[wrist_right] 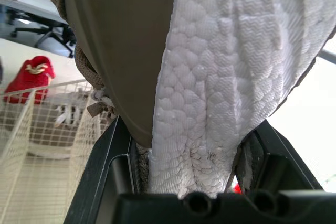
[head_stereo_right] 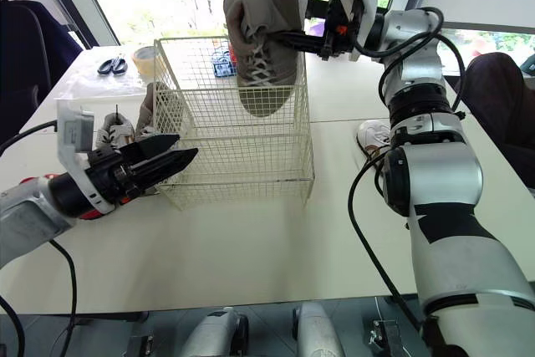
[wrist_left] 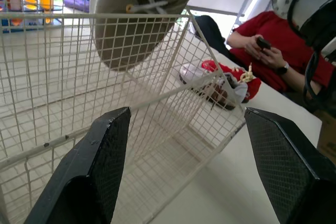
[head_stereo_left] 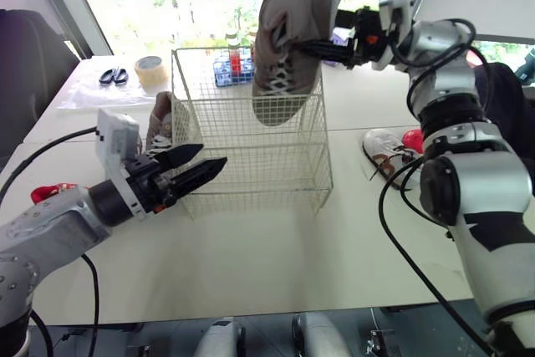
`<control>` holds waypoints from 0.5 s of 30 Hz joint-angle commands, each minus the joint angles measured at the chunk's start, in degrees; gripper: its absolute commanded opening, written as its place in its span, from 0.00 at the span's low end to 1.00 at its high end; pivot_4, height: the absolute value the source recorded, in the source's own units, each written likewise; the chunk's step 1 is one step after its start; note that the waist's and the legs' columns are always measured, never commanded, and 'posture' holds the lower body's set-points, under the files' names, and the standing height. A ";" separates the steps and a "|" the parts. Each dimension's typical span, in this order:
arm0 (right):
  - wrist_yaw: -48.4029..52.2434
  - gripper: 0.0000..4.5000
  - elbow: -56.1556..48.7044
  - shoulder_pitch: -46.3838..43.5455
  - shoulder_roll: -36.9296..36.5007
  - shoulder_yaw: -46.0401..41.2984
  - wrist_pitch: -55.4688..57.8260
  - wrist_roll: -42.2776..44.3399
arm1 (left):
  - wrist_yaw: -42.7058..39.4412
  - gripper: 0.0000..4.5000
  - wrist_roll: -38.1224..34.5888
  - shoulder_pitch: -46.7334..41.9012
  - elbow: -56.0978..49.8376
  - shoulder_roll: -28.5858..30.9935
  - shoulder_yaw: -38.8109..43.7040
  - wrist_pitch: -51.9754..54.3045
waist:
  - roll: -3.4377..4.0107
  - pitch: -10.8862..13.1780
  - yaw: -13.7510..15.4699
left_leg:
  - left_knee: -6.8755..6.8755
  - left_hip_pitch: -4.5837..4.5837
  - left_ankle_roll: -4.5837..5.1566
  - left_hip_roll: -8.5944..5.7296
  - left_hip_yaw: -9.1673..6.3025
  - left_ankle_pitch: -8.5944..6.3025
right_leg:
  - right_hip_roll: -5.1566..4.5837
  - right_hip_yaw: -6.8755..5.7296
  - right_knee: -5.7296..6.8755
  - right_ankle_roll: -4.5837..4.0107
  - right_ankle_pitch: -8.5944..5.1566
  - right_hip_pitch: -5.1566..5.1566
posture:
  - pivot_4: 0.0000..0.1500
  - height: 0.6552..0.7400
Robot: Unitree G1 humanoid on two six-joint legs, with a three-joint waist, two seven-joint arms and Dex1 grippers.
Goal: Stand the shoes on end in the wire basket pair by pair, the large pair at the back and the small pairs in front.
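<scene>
With the right gripper (head_stereo_left: 311,48) clenched on the large grey shoe (head_stereo_left: 284,39), toe-down above the wire basket (head_stereo_left: 251,165), lower it straight along the 12 o'clock wall (left gripper (head_stereo_left: 211,157), at 8 o'clock, gapes released).

Heel of grey shoe (head_stereo_left: 288,31) cut off at top edge; small shoe (head_stereo_left: 159,123) partly hidden behind left fingers (head_stereo_left: 180,155).

The shoe (head_stereo_left: 292,14) is matt cloth with a pebbled sole (rough, scaly) — the wire basket (head_stereo_left: 251,148) smooth coated metal.
</scene>
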 commanded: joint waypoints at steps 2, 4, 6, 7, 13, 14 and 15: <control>1.34 0.62 -0.90 0.33 0.66 -1.77 1.55 0.32 | -0.24 0.81 0.86 -0.28 -0.25 0.30 -0.49 -2.30 | 0.00 0.00 -0.05 | 0.00 0.00 0.00 0.00 0.00 0.00 | 0.00 0.00 0.00 0.00 0.00 0.00 | 1.00 1.00; 0.95 0.77 -0.57 1.13 0.77 -1.75 1.61 -0.27 | -0.31 0.81 1.17 -0.35 -0.02 0.30 -0.96 -2.54 | 0.00 0.00 -0.08 | 0.00 0.00 0.00 0.00 0.00 0.00 | 0.00 0.00 0.00 0.00 0.00 0.01 | 1.00 1.00; -0.41 0.99 -0.28 1.77 0.68 -1.91 0.89 -0.90 | -0.40 0.81 1.50 -0.61 0.29 0.35 -1.39 -2.67 | 0.00 0.00 -0.07 | 0.00 0.00 0.00 0.00 0.00 0.00 | 0.00 0.00 0.00 0.00 0.00 0.01 | 1.00 1.00; -1.59 1.00 -0.16 2.02 0.48 -2.15 0.51 -1.18 | -0.41 0.81 1.64 -0.87 0.55 0.42 -1.65 -2.74 | 0.00 0.00 -0.07 | 0.00 0.00 0.00 0.00 0.00 0.00 | 0.00 0.00 0.00 0.00 0.00 0.01 | 1.00 1.00; -3.46 1.00 -1.51 1.99 -1.38 -3.42 0.91 -1.37 | -1.30 0.81 2.30 -1.41 2.01 0.68 -2.42 -2.80 | 0.02 0.01 -0.10 | 0.01 0.00 0.00 0.00 0.02 0.00 | 0.00 0.01 0.01 0.00 0.00 0.00 | 1.00 1.00; -2.99 1.00 -2.16 1.86 -1.83 -3.57 1.35 -1.13 | -1.51 0.81 2.46 -1.46 2.26 0.67 -2.57 -2.74 | 0.02 0.01 -0.09 | 0.01 0.00 0.00 0.00 0.01 0.00 | 0.00 0.01 0.01 0.00 0.00 0.00 | 1.00 1.00; -1.72 1.00 -3.25 1.68 -2.52 -3.65 2.65 -0.65 | -1.81 0.81 2.67 -1.55 2.55 0.72 -2.75 -2.62 | 0.02 0.01 -0.02 | 0.02 0.00 0.00 0.00 0.01 0.00 | 0.01 0.01 0.01 0.00 0.00 0.00 | 1.00 1.00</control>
